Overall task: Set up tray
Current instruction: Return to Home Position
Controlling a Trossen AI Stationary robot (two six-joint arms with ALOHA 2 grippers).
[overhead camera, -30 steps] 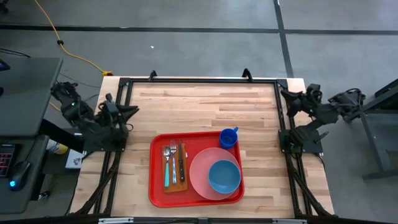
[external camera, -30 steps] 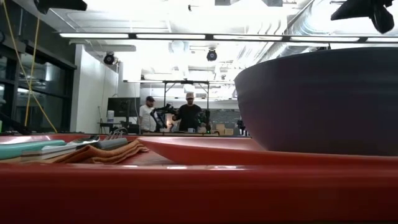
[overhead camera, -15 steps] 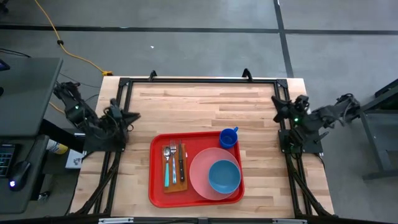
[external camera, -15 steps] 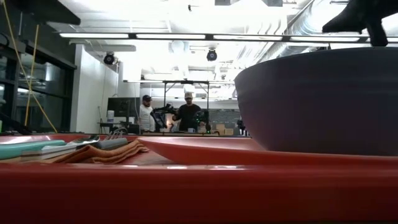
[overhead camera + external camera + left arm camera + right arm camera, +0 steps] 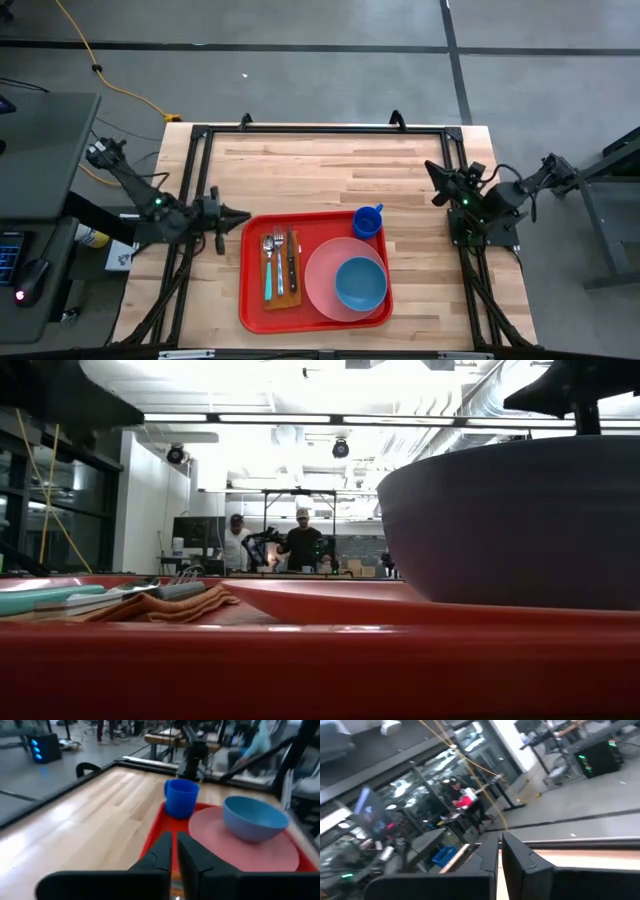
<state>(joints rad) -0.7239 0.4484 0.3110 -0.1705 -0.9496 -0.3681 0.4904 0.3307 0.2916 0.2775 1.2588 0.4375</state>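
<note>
One tray, plate, bowl, cup, napkin; three utensils

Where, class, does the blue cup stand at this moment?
In the high view, the blue cup stands in the red tray, in its corner toward the picture's top right, just beyond the pink plate.

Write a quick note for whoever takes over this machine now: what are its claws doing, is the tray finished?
Left gripper: shut, empty, just left of the tray.
Right gripper: shut, empty, at the right edge of the table.
On the tray: napkin under the cutlery, plate holding the bowl, cup beside the plate.
Done: tray looks fully set.
Left: probably only parking both arms.
</note>
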